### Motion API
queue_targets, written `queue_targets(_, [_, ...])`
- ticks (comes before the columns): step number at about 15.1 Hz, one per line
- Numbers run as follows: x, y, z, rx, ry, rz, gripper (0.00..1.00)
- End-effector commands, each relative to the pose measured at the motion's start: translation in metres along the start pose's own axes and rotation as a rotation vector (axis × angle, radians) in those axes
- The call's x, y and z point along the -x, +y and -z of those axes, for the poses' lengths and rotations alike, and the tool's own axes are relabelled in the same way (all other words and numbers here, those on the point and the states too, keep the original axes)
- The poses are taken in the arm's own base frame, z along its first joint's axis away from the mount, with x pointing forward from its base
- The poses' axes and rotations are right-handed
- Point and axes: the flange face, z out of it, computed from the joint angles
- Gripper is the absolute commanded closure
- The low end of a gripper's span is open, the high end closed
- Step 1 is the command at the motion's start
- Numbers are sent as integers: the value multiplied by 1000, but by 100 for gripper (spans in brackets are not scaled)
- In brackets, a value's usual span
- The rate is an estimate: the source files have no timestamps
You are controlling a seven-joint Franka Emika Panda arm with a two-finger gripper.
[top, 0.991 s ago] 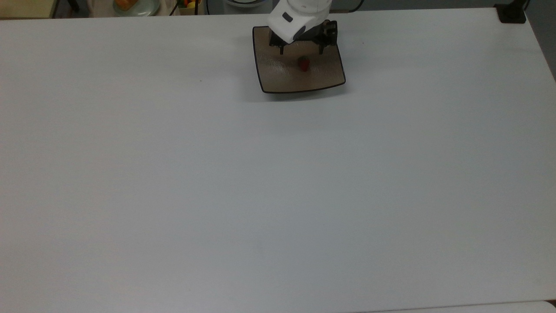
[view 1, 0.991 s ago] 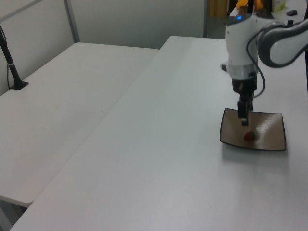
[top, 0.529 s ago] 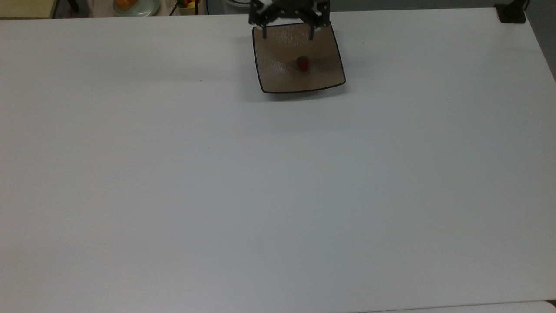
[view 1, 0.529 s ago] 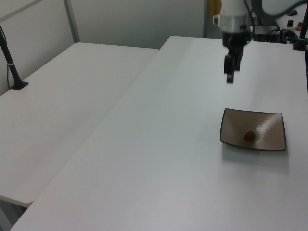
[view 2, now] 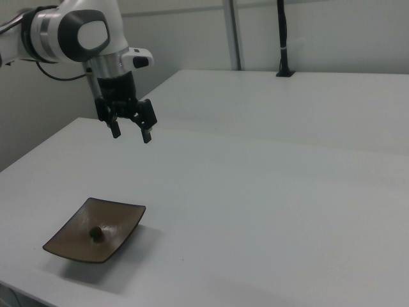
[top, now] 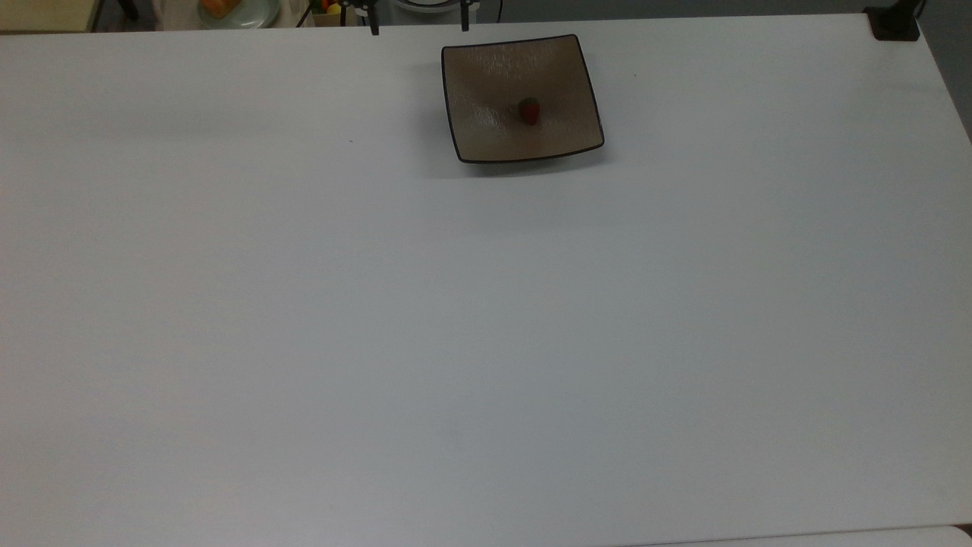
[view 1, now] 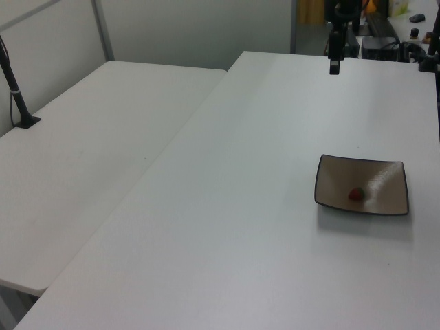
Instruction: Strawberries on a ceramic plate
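Claw (view 2: pixel 131 134) agape, high above plate (view 2: pixel 70 246).

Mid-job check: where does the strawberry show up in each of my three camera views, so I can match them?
Top view: the strawberry lies near the middle of the ceramic plate, upper centre of the picture.
Left view: the strawberry sits on the plate at the right edge, mid-height.
Right view: it is a small dark spot on the plate, lower left.
Shared landmark: the square brown plate on the white table.
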Motion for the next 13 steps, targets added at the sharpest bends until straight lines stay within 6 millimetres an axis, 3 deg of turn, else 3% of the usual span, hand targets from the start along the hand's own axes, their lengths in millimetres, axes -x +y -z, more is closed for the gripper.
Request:
queue_targets(1, [-6, 6, 5, -2, 16, 7, 0])
queue_targets(7, [-20, 3, 5, -8, 93, 8, 0])
queue_targets(13, [-22, 2, 6, -22, 109, 0, 0])
